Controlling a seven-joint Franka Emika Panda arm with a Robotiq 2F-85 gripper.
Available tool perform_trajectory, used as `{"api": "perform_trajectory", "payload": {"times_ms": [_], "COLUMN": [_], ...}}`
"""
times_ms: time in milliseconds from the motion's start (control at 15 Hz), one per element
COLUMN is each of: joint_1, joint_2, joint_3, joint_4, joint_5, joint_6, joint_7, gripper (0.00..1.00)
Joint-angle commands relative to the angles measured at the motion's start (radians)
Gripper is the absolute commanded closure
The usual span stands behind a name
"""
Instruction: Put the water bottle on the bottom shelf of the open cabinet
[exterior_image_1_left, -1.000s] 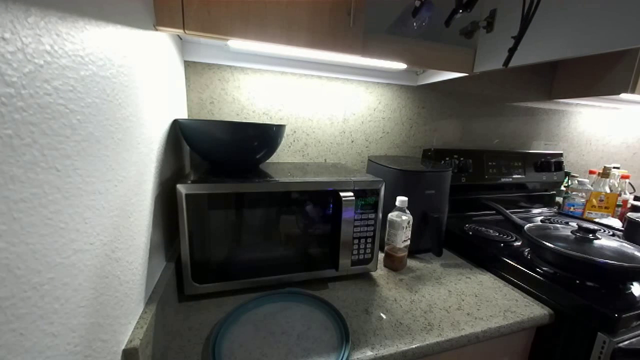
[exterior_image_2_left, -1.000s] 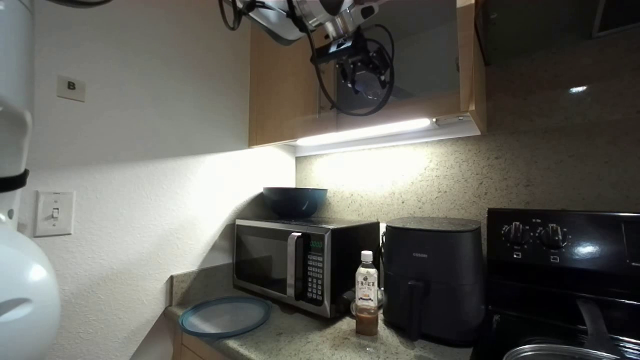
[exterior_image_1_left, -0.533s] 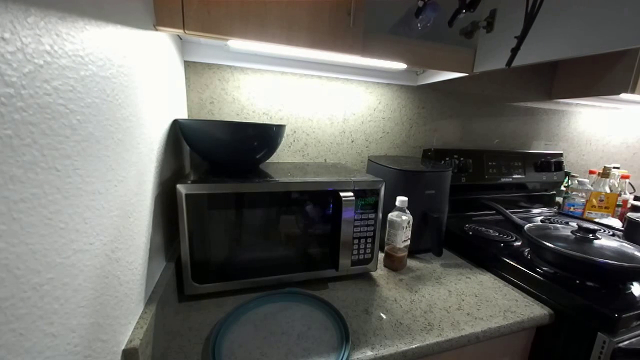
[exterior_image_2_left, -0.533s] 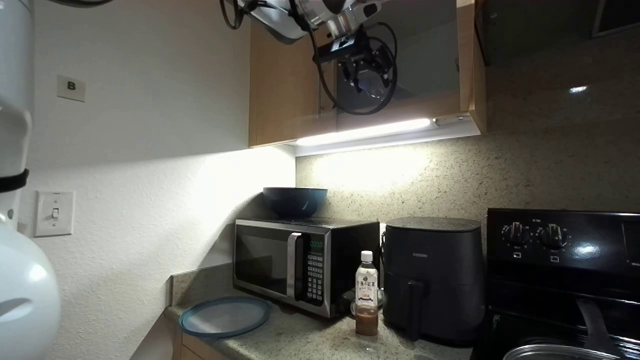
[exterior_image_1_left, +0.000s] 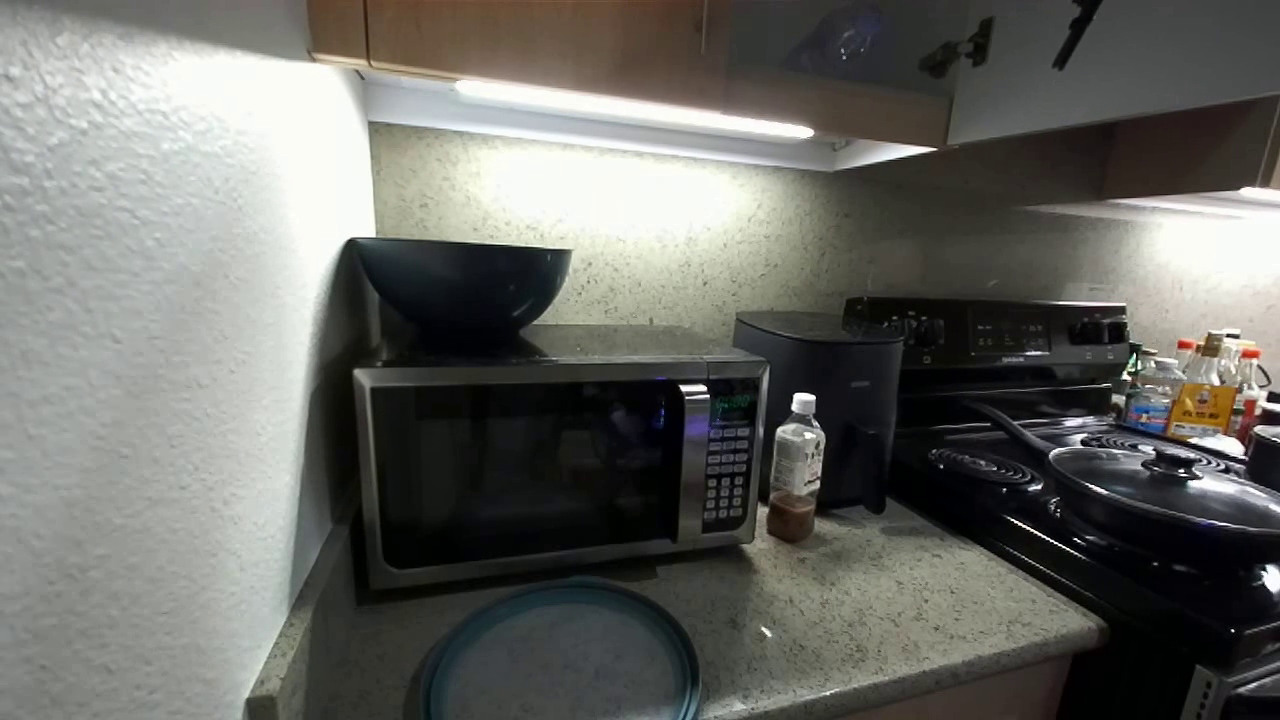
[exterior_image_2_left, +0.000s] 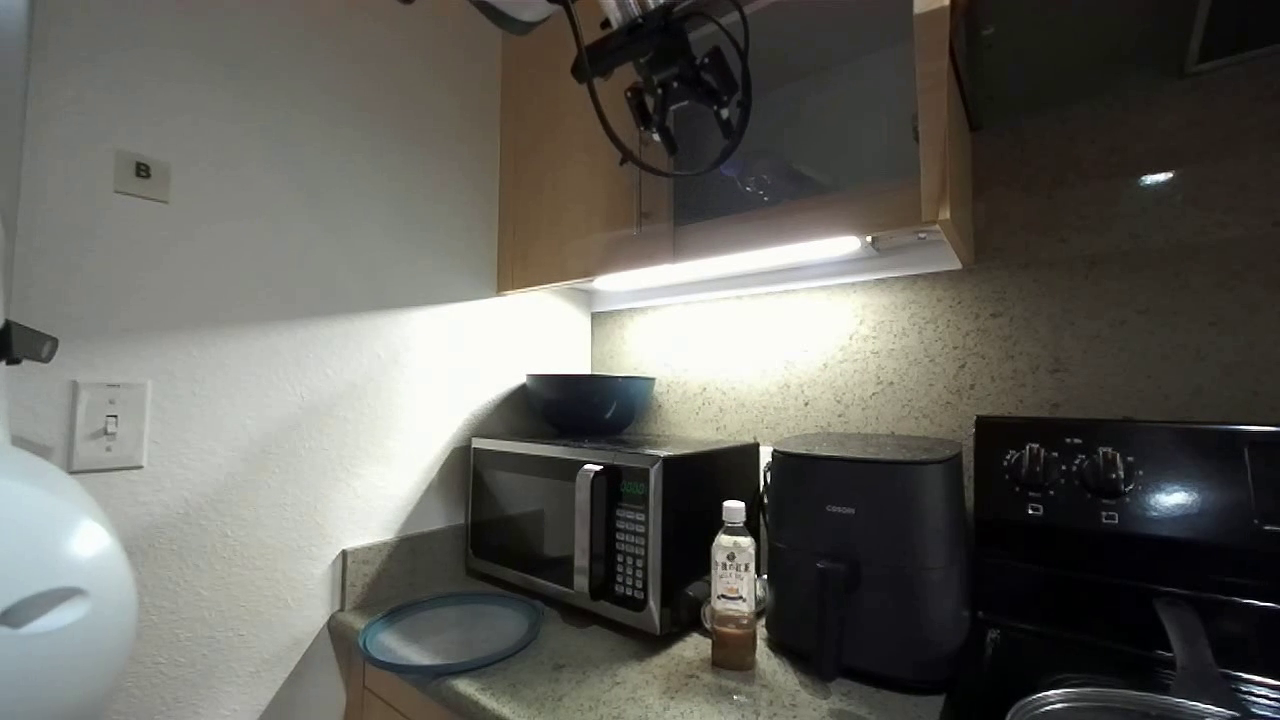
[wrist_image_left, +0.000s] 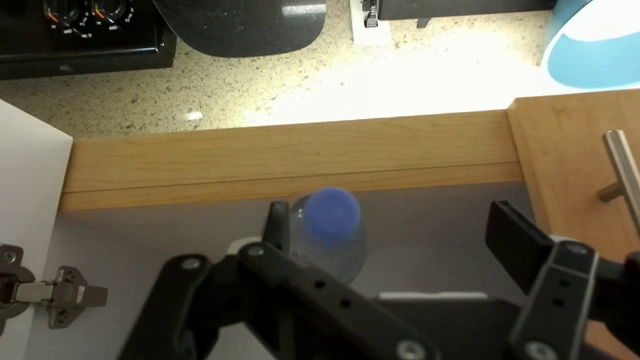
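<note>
The water bottle is clear and has a blue cap (wrist_image_left: 332, 214) that faces the camera in the wrist view. It rests inside the open cabinet (wrist_image_left: 290, 155), just behind the wooden front lip. In both exterior views the bottle (exterior_image_1_left: 848, 38) is a faint clear shape low in the cabinet (exterior_image_2_left: 757, 182); whether it lies or leans is unclear. My gripper (wrist_image_left: 395, 230) is open, with its fingers wide apart. One finger overlaps the bottle's side in the wrist view. In an exterior view my gripper (exterior_image_2_left: 697, 135) is up and left of the bottle, apart from it.
The open cabinet door (wrist_image_left: 25, 200) with its hinge (wrist_image_left: 55, 295) stands on one side, a closed door with a handle (wrist_image_left: 622, 172) on the other. Below are the microwave (exterior_image_2_left: 560, 520), dark bowl (exterior_image_2_left: 590, 403), brown-bottomed bottle (exterior_image_2_left: 733, 580), air fryer (exterior_image_2_left: 865, 560), round lid (exterior_image_2_left: 450, 633) and stove (exterior_image_1_left: 1000, 480).
My gripper has moved up and left in an exterior view, away from the bottle that was between its fingers. The bottle stays in the cabinet. The cable has left most of an exterior view.
</note>
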Motion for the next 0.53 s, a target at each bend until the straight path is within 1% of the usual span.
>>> {"api": "perform_trajectory", "payload": {"times_ms": [0,133,200,333,467], "joint_1": [0.013,0.033,0.017,0.025,0.026], "joint_2": [-0.099,-0.138,-0.077,-0.109,-0.119], "joint_3": [0.007,0.001,0.008,0.011,0.011], "joint_4": [-0.066,-0.075,-0.016,-0.031,-0.043], "joint_5": [0.017,0.071,0.030,0.048,0.053], "joint_6": [-0.094,-0.191,-0.145,-0.188,-0.190], "joint_7": [-0.016,-0.030,-0.001,-0.002,-0.002], "gripper": [0.00,0.00,0.00,0.00,0.00]}}
